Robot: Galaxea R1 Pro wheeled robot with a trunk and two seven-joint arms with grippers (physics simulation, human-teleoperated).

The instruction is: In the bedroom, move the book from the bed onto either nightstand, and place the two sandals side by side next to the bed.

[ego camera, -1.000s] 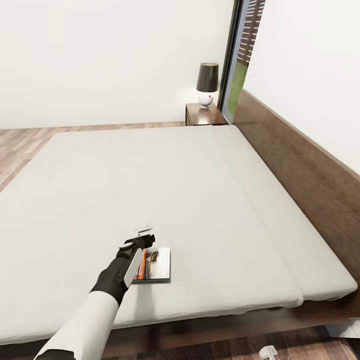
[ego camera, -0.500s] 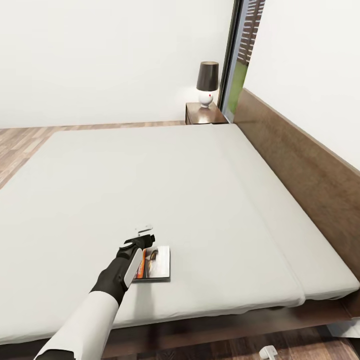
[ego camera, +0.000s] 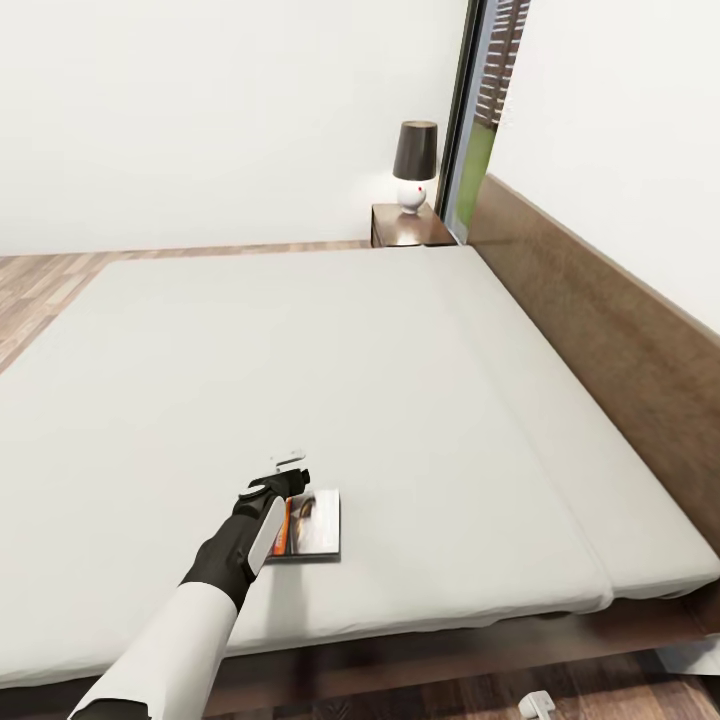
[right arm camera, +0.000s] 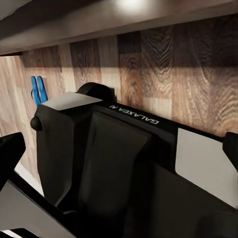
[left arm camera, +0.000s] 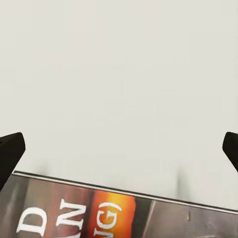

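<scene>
Book (ego camera: 312, 526) lies flat on the bed (ego camera: 330, 390), close to the near edge, left of that edge's middle. Left pincer (ego camera: 290, 470) poised at the book's far left corner; in the left wrist view its fingertips (left arm camera: 10, 151) stand wide apart, gripping nothing, the book's edge (left arm camera: 104, 210) below them. Right pincer: fingertips (right arm camera: 9, 148) spread wide, empty, over the robot's black base (right arm camera: 114, 163). Sandals (right arm camera: 38, 90) together on the plank floor (right arm camera: 188, 74). Nightstand (ego camera: 408, 227) with lamp (ego camera: 414, 168) beyond the bed's far corner by the headboard (ego camera: 600, 330).
</scene>
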